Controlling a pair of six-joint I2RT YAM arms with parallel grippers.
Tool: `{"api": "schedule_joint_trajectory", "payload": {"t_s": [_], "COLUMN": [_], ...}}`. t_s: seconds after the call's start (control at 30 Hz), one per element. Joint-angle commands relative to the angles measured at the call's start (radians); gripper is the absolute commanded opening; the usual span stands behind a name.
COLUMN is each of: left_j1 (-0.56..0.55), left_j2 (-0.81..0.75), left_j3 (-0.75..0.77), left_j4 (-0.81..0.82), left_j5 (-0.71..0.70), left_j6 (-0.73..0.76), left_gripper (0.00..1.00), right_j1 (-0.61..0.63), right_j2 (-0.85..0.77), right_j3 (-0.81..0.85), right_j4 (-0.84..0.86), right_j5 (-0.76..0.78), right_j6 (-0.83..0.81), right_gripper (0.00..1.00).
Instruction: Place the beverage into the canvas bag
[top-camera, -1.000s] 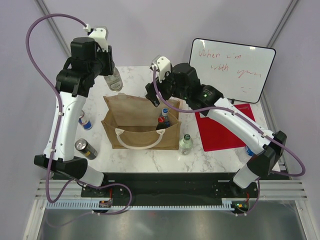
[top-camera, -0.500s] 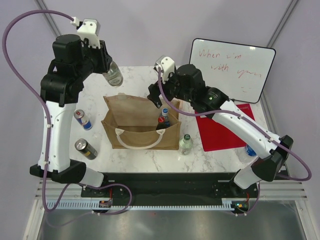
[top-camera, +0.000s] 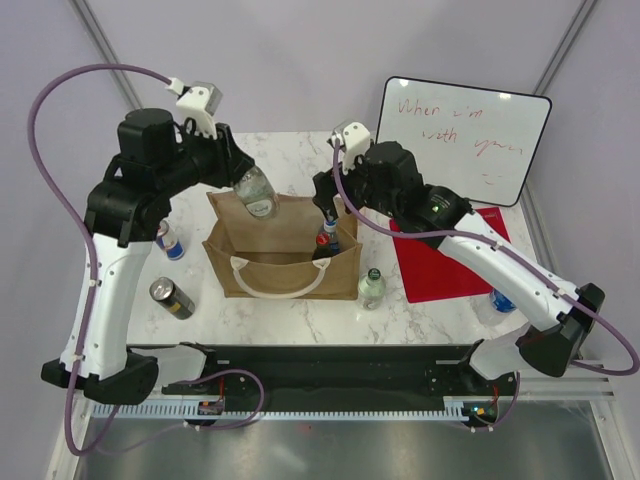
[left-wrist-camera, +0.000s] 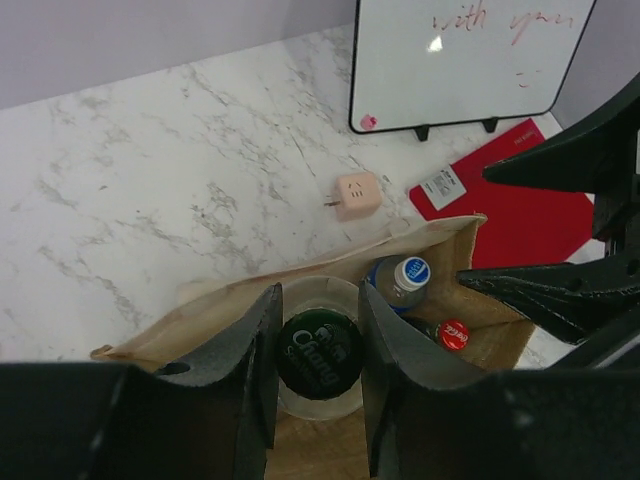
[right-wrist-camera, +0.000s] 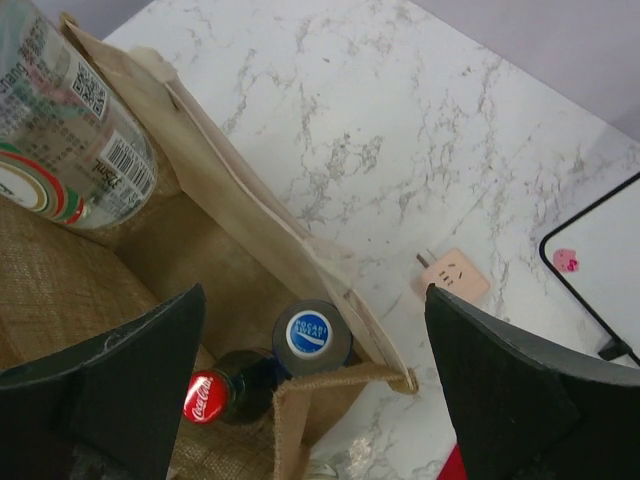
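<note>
Evidently smooth clear plastic, the Chang water bottle (top-camera: 255, 193) should be slippery and slightly squashy, so the stiff neck under the green cap is the safest hold. The left hand (left-wrist-camera: 318, 315) is clamped there, hanging the bottle tilted just above the canvas bag's (top-camera: 290, 275) open mouth. The right hand (top-camera: 325, 203), fingers spread wide, hovers over the bag's right end.

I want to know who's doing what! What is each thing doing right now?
left gripper, shut on the Chang bottle.
Chang bottle, capped, tilted, held over the canvas bag's mouth.
canvas bag, standing open, two bottles inside.
right gripper, open, above the bag's right end.
Coca-Cola bottle, capped, inside the bag.
Pocari Sweat bottle, capped, inside the bag.
green-capped bottle, upright on the table beside the bag.
whiteboard, upright, written on.
</note>
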Motion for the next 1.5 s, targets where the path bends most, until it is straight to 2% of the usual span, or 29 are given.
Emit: {"api": "schedule_joint_trajectory", "payload": {"t_s": [0.0,0.07,0.23,0.4,0.53,0.6,1.2,1.47], "left_j1": [-0.045,-0.065,-0.088,-0.1,-0.122,-0.128,-0.235,-0.275], "left_j2": [-0.07,-0.087,-0.168,-0.197,-0.222,-0.219,-0.155,-0.112], "left_j3": [-0.075,-0.158,-0.397,-0.555,-0.661,-0.705,-0.894,-0.942], "left_j4": [0.266,0.298,0.502,0.623,0.755,0.784,1.031,1.114], "left_j5": [0.068,0.062,0.005,-0.02,-0.066,-0.063,-0.155,-0.213], "left_j6": [-0.075,-0.083,-0.078,-0.072,-0.06,-0.061,-0.04,-0.012], "left_gripper": [0.02,0.02,0.02,0.02,0.02,0.02,0.02,0.02], "right_j1": [0.005,0.005,0.005,0.007,0.005,0.005,0.005,0.007], "right_j2": [-0.06,-0.073,-0.074,-0.062,-0.05,-0.037,-0.008,-0.03], "right_j3": [-0.054,-0.07,-0.059,-0.053,-0.064,-0.064,-0.119,-0.151], "right_j4": [-0.031,-0.037,-0.066,-0.097,-0.118,-0.133,-0.187,-0.181], "right_j5": [0.073,0.088,0.102,0.113,0.113,0.11,0.091,0.084], "right_j6": [0.043,0.044,0.037,0.05,0.067,0.079,0.129,0.129], "right_gripper": [0.98,0.98,0.98,0.98,0.92,0.85,0.6,0.54]}}
